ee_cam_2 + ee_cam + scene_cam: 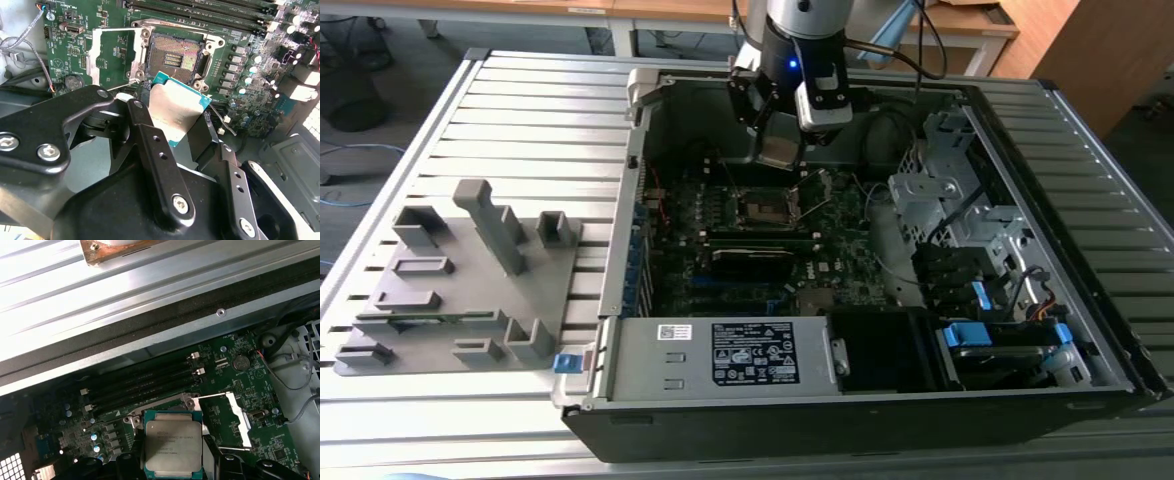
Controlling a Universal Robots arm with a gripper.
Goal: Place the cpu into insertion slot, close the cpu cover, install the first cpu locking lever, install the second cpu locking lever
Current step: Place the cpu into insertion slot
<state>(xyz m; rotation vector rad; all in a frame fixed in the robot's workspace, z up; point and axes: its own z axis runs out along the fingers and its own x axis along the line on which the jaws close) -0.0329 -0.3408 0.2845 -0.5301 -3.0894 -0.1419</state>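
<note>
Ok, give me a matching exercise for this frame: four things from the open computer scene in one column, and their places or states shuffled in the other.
Things
1. the cpu
2. the insertion slot
3. the cpu cover
4. grey fixture block

Places or states
A. outside the computer case, on the exterior view's left
B. swung open, lying beside the slot
C. clamped in the gripper
D. uncovered and empty

Pairs: 1-C, 2-D, 3-B, 4-A
</note>
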